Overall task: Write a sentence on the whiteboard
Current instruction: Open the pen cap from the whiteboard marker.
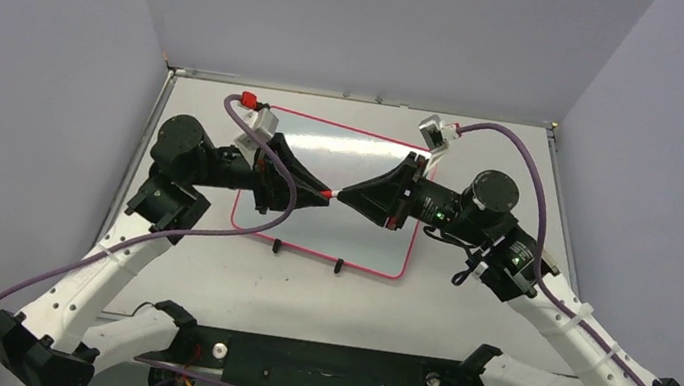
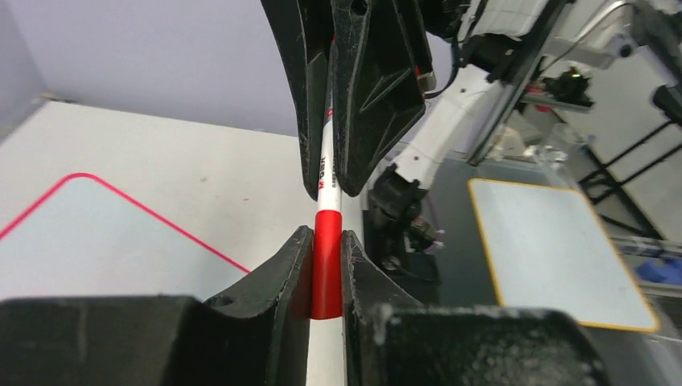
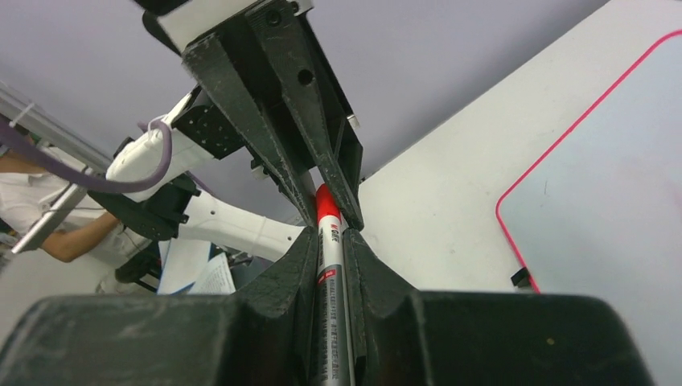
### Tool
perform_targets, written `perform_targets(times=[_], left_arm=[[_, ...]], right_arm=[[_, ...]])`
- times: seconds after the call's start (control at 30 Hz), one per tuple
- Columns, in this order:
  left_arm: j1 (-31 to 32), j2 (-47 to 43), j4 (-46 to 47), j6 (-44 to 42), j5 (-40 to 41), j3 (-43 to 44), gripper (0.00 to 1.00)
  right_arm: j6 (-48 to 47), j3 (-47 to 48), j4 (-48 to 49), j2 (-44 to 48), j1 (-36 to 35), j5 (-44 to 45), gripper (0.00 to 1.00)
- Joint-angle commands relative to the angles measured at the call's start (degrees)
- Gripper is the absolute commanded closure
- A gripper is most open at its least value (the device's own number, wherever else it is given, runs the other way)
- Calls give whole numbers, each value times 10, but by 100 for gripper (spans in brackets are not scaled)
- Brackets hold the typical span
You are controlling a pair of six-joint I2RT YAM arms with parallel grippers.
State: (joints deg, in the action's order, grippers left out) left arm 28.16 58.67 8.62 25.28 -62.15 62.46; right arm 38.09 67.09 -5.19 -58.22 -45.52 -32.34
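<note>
Glossy whiteboard (image 1: 352, 240) w/ pink-red frame, lying flat.

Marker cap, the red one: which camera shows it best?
Left wrist view: the marker cap sits large at centre, pinched by the left gripper. The right wrist view shows only its upper part beyond the barrel; the top view shows just a tiny red speck.

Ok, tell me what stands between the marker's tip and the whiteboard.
The red cap, clamped in the left jaws, is still on the marker held by the right jaws, so it covers the tip. The whiteboard beneath looks bare, with nothing else visibly in the way.
</note>
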Motion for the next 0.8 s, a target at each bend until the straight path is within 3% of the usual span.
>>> perform_targets(times=[0.0, 0.33, 0.63, 0.77], left_arm=[[9, -47, -75, -150, 108, -25, 100], [40, -108, -97, -307, 295, -103, 100], [44, -121, -112, -323, 350, -122, 100], [41, -122, -130, -291, 442, -118, 100]], right_arm=[[50, -5, 10, -8, 25, 33, 100], [84, -29, -12, -2, 61, 53, 100], [80, -40, -33, 16, 90, 49, 100], [56, -46, -64, 35, 107, 67, 100]])
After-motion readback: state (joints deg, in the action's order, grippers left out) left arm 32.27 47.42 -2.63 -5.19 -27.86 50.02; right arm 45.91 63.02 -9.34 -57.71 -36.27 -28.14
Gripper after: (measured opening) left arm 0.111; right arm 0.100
